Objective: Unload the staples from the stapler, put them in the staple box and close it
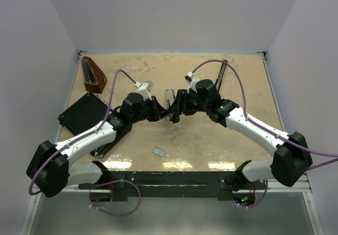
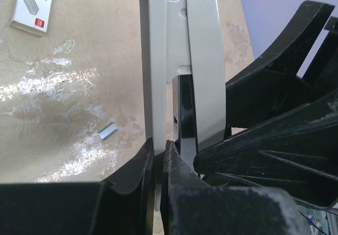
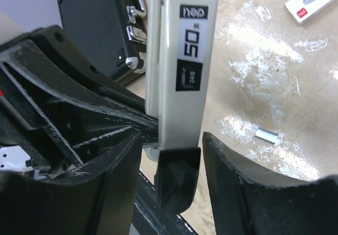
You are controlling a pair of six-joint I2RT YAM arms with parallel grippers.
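The stapler is cream-white with a black end and a "50" label, held off the table between both grippers. My left gripper is shut on the thin edge of its cream lower plate. My right gripper is open, its fingers standing on either side of the stapler's black end with gaps on both sides. A small silvery strip of staples lies on the table below; it also shows in the right wrist view and the top view.
A small white staple box lies near the front; it also shows in the left wrist view. A flat black box sits at the left, a brown wedge at back left. A slim black bar lies at back right.
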